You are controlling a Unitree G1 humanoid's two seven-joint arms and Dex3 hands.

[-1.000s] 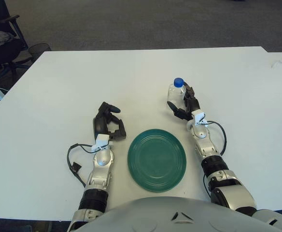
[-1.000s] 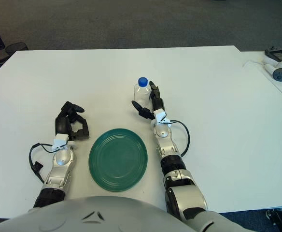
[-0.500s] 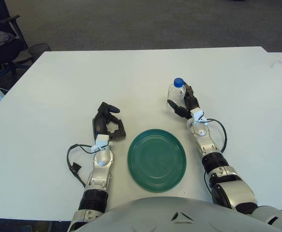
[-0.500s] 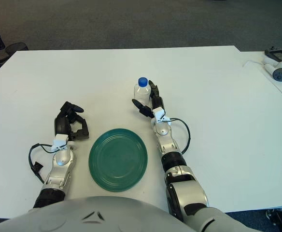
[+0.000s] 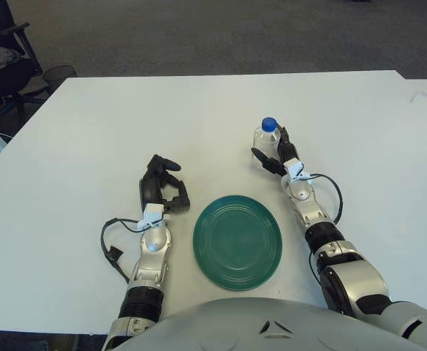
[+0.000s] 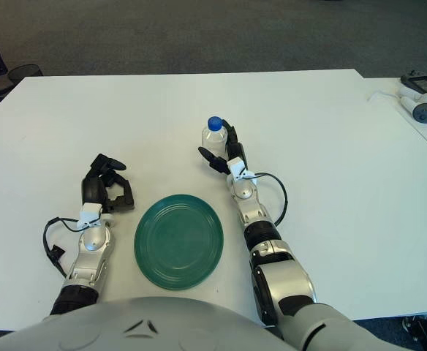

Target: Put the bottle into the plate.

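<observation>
Since a second ago the right hand (image 5: 278, 156) has eased forward and slightly leftward, carrying its fingers closer around the bottle, while everything else on the table (image 5: 199, 117) keeps its place. Furthest left, the left hand (image 5: 162, 188) shows just left of the plate, its fingers curled inward and holding nothing, well apart from the work. Next comes the plate (image 5: 237, 241), a dark green round dish with faint rings, lying flat and bare, nearer the robot than the right fingers and a little to their left. Beyond it stands the bottle (image 5: 266, 140), a small clear plastic one with a blue cap, upright, just ahead of the right palm. The dark fingers appear to close around its lower body, one showing across its left side and the others at its right, though whether the grip is fully firm I cannot tell for sure. My reading is that the grasp step is in hand and the carry has not begun: the bottle seems to stand on the table. Next, the fingers need to hold securely, lift it clear, bring it back and leftward over the plate, and set it down upright before letting go.
</observation>
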